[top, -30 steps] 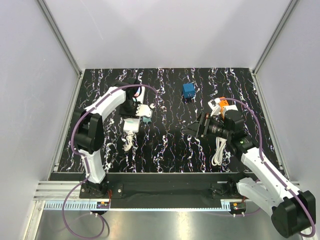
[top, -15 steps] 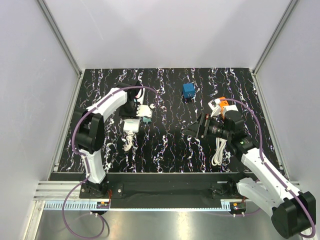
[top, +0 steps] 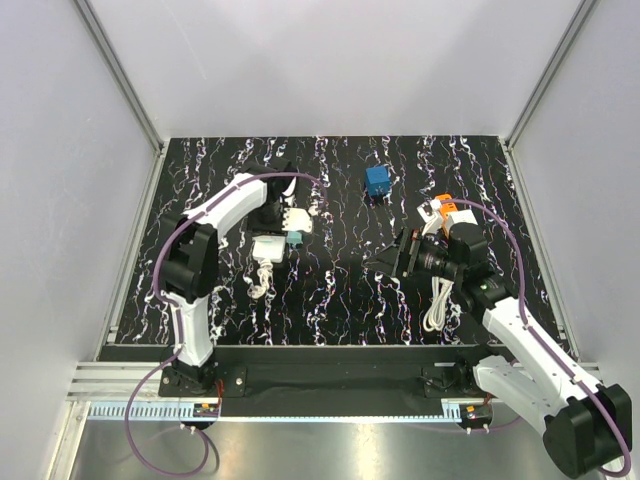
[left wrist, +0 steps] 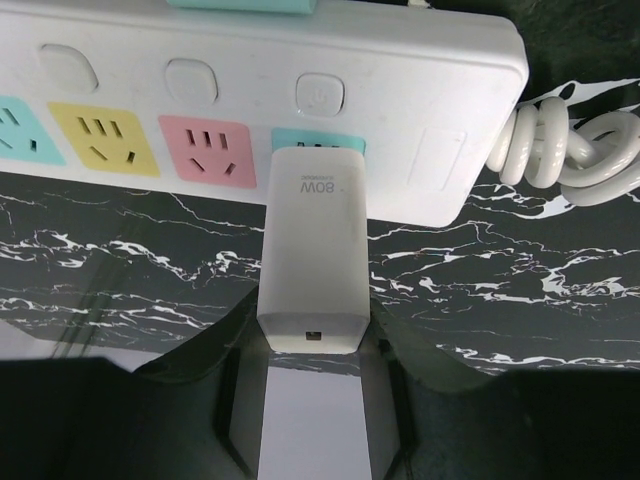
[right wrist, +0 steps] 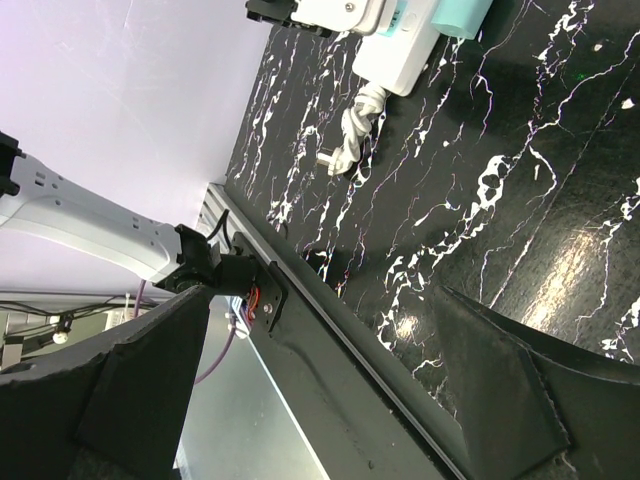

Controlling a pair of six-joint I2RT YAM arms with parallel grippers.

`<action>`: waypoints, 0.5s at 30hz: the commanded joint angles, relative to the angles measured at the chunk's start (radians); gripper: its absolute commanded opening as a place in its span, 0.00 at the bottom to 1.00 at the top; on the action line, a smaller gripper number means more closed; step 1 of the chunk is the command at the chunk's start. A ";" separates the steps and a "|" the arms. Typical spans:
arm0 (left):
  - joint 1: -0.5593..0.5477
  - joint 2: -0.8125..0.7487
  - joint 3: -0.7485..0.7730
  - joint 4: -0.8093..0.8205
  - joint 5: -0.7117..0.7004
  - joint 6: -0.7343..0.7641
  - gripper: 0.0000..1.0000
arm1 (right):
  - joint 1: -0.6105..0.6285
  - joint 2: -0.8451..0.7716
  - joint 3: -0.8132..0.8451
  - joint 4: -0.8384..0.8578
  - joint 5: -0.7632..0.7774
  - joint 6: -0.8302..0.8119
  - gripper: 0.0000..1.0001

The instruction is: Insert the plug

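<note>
At the power strip (left wrist: 400,90), teal socket (left wrist: 318,140): white charger (left wrist: 315,250), nose against the face, clenched in the left gripper (left wrist: 314,400).
Seating depth not visible. Likely risk: prongs miss the slots, or the unpinned power strip slides under the push and the charger jams. Right gripper (right wrist: 320,300), well apart from the power strip, is splayed and empty.

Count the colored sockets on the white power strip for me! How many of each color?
Teal sockets: 2, one partly hidden by the charger
Yellow socket: 1
Pink socket: 1
Total: 4
</note>
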 commanded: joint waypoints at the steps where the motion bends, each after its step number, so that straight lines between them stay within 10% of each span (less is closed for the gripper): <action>1: -0.033 0.121 -0.047 0.061 0.088 -0.035 0.00 | 0.008 -0.024 -0.003 0.004 0.014 -0.026 1.00; 15: -0.099 0.197 0.027 -0.051 -0.024 -0.063 0.00 | 0.019 -0.053 -0.003 -0.033 0.034 -0.052 1.00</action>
